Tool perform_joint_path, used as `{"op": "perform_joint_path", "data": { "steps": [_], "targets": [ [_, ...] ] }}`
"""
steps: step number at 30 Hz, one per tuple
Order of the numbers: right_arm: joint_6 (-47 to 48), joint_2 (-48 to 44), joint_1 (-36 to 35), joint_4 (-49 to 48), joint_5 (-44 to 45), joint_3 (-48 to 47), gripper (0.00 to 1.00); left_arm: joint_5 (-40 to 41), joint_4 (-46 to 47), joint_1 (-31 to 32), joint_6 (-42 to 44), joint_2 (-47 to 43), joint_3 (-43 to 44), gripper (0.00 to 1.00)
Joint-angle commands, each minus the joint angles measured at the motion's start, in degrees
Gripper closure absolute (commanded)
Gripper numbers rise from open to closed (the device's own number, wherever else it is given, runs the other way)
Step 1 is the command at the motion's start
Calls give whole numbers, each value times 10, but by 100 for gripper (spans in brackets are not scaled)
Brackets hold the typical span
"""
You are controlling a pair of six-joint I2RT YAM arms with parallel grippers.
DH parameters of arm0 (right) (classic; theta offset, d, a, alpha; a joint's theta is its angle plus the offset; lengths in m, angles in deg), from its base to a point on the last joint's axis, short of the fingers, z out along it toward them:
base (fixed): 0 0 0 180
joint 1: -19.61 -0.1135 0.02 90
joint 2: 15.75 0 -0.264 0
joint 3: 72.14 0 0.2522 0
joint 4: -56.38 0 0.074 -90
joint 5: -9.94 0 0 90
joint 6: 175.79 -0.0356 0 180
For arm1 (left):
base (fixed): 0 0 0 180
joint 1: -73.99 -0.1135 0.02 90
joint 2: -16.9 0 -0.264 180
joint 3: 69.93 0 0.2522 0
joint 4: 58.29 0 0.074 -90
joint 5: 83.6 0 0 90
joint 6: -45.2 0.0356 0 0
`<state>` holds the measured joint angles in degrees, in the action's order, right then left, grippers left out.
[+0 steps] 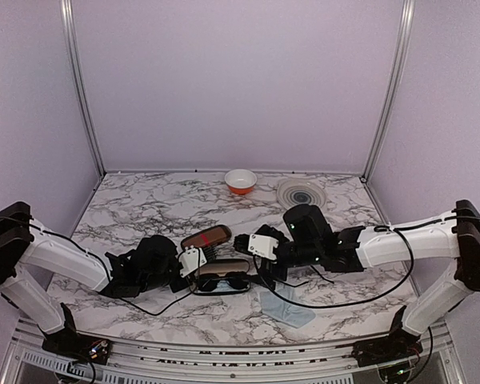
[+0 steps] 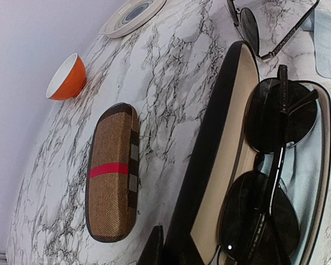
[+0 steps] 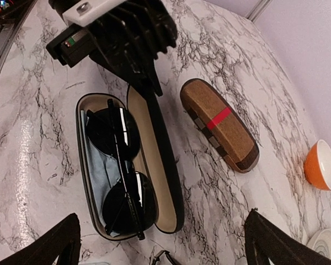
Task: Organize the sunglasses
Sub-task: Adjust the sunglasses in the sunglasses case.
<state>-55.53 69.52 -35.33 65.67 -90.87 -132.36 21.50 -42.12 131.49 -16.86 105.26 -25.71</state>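
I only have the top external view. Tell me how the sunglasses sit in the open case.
Observer: The sunglasses lie folded inside the black case, temples on top of the lenses.
Operator: Report the right end effector.
Observer: The right end effector is open, with nothing between its fingers.
Operator: Check for anything loose nearby.
Observer: A second wire-framed pair lies on the table just past the case, beside a blue cloth.

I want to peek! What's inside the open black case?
Folded sunglasses lie inside the black case, on a pale blue cloth. The lenses cover most of that cloth, so anything beneath it stays hidden.
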Motion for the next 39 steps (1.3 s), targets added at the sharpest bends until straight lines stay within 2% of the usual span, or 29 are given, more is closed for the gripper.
{"op": "perform_joint_path", "data": {
  "steps": [1, 6, 10, 26, 34, 39],
  "targets": [
    [29, 31, -27, -13, 47, -14, 0, 0, -2, 6, 5, -10, -7, 100],
    [78, 65, -62, -57, 138, 3, 0, 5, -1, 9, 7, -4, -7, 100],
    [90, 86, -67, -82, 177, -1, 0, 8, 2, 11, 8, -2, -9, 100],
    [96, 138, -71, -55, 129, -35, 0, 15, 10, 13, 8, 5, -12, 100],
    [85, 94, -71, -56, 99, -32, 0, 20, 12, 14, 12, 6, -14, 100],
    [30, 79, -67, -88, 188, -28, 0, 24, 12, 15, 10, 8, -12, 100]
  ]
}}
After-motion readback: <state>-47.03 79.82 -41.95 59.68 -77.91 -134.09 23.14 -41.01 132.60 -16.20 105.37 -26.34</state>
